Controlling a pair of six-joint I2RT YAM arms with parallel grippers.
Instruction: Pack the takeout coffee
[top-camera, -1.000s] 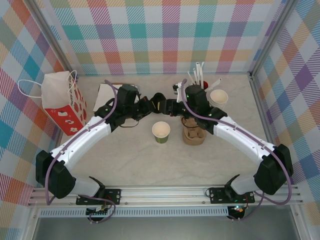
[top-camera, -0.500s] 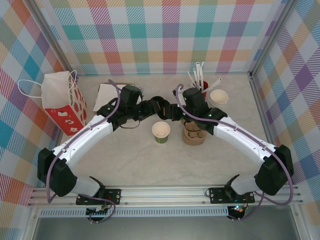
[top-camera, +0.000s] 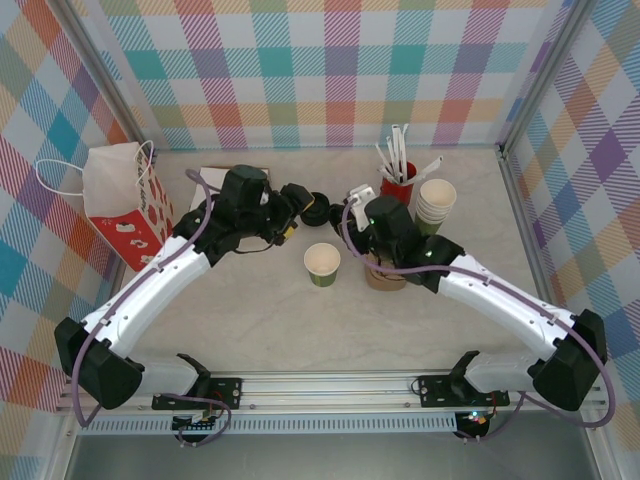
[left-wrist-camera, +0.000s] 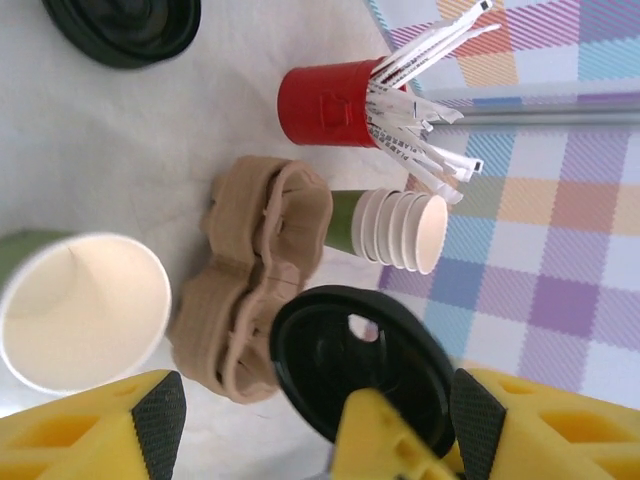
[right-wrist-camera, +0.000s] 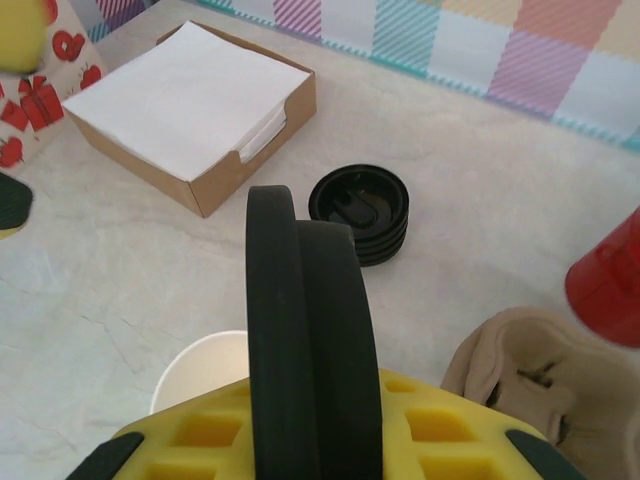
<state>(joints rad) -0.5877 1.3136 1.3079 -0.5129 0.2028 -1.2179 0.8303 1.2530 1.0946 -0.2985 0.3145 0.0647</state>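
With the lidless cup (top-camera: 322, 258) standing mid worktop (top-camera: 250, 310) just left of the carrier (top-camera: 385, 272), the left gripper (left-wrist-camera: 318, 415) part open and the right gripper (right-wrist-camera: 312, 300) closed on a lid, a tilted press could seat the lid crooked or tip the unsteadied cup.

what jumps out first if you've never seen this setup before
Probably the black lid hanging close to the left wrist camera, between the right gripper's yellow fingers, with the brown cup carrier behind it. Next, the open olive-green cup at the table's centre, lidless, with the right gripper shut on the lid close by. The red cup of straws at the back right and the red-and-white bag at the left add colour.
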